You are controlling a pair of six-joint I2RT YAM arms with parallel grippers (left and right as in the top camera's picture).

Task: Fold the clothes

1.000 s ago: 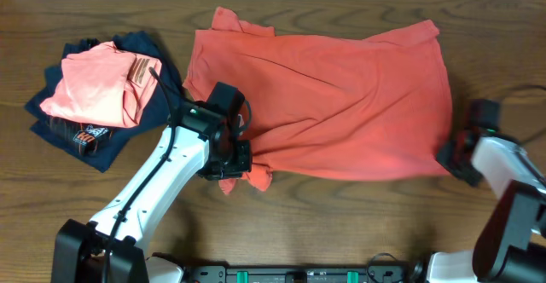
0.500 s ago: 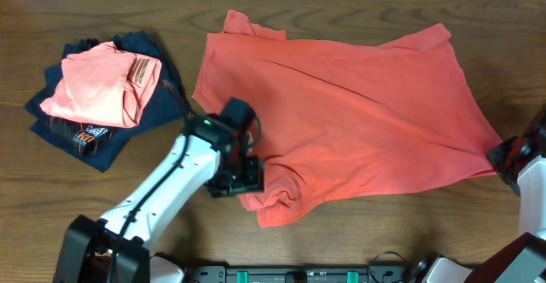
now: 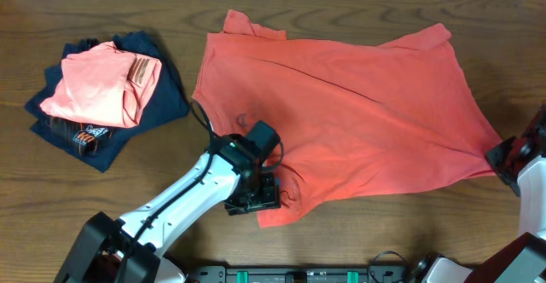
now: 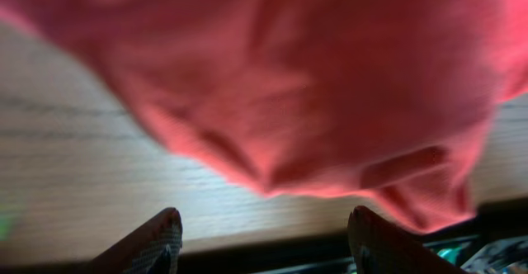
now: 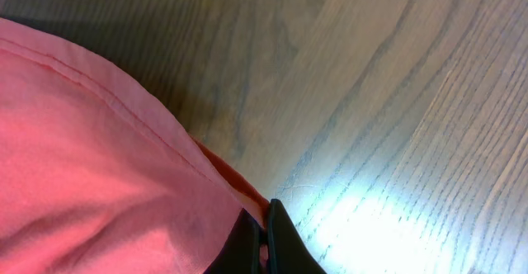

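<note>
The coral-red T-shirt point(image 3: 358, 112) lies spread over the middle of the table, its lower-left corner bunched into a rumpled flap. My left gripper point(image 3: 260, 196) hovers over that flap, open. In the left wrist view the cloth point(image 4: 313, 84) lies beyond the gripper point(image 4: 264, 243), and only bare wood shows between its spread fingers. My right gripper point(image 3: 502, 157) sits at the shirt's stretched lower-right corner. The right wrist view shows it point(image 5: 266, 229) shut on the hem of the shirt point(image 5: 99, 167). No lettering shows on the shirt.
A paler salmon-pink folded shirt point(image 3: 98, 83) rests on a navy-blue garment point(image 3: 166, 104) at the far left. Bare wooden table point(image 3: 384, 240) runs along the front edge, and the arm bases stand just below it.
The left gripper opened, let the bunched corner drop and slid toward the front edge. The right arm first dragged the shirt rightward and stretched it out, then held still.
</note>
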